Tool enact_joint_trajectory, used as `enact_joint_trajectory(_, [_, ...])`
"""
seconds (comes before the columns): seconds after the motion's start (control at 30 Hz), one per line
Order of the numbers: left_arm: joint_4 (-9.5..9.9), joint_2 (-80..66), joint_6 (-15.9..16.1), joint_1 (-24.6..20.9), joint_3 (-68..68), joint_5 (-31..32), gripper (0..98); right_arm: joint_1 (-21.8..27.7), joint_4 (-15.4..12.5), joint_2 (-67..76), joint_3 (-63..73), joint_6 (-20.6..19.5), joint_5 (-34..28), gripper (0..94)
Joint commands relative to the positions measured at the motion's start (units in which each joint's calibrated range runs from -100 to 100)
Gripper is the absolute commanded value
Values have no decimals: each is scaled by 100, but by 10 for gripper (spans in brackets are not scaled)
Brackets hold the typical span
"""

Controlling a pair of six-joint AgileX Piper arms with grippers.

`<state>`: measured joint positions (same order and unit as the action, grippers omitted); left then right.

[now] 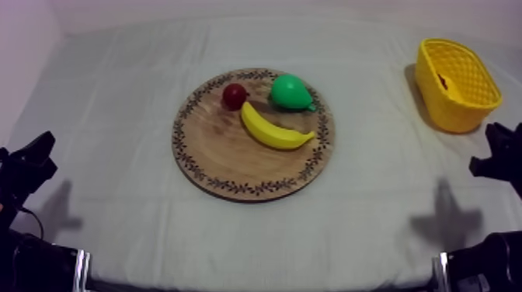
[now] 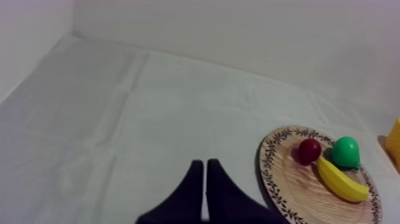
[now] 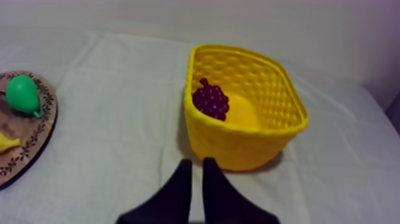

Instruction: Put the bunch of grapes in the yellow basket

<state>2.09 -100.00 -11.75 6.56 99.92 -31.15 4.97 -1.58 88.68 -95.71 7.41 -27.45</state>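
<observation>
The purple bunch of grapes point(image 3: 211, 100) lies inside the yellow basket point(image 3: 250, 143), against its near-left wall. In the top view the basket point(image 1: 458, 109) stands at the far right of the table. The round wooden board point(image 1: 225, 155) sits mid-table and carries a banana point(image 1: 273, 132), a green pear point(image 1: 290, 92) and a small red fruit point(image 1: 234, 95). My left gripper point(image 1: 35, 151) is well above the table at the left, its fingers point(image 2: 196, 184) together over bare cloth. My right gripper point(image 1: 497, 147) is well above the table at the right, shut on nothing, its tip point(image 3: 196, 161) just short of the basket.
Bare grey-white cloth point(image 1: 116, 101) lies between the board and both arms. In the left wrist view the board point(image 2: 286, 179) is off to the side with the pear point(image 2: 346, 151), red fruit point(image 2: 309, 151) and banana point(image 2: 340, 180). A wall rises behind the table.
</observation>
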Motion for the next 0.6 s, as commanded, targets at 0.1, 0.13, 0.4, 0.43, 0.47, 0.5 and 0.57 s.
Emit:
enact_joint_trajectory(0.1, [-1,0,0,-1,-4,3,1,-44,107,495,-329,-118,-304,10])
enact_joint_trajectory(0.13, [-1,0,0,-1,-4,3,1,-49,120,559,-346,-143,-388,9])
enact_joint_trajectory(0.4, [-1,0,0,-1,-4,3,1,-104,48,699,-389,-292,-642,10])
enact_joint_trajectory(0.43, [-1,0,0,-1,-4,3,1,-109,45,702,-391,-301,-649,14])
enact_joint_trajectory(0.47, [-1,0,0,-1,-4,3,1,-113,43,704,-393,-290,-654,18])
enact_joint_trajectory(0.5, [-1,0,0,-1,-4,3,1,-116,42,705,-393,-256,-658,16])
enact_joint_trajectory(0.57, [-1,0,0,-1,-4,3,1,-119,40,707,-394,-119,-662,11])
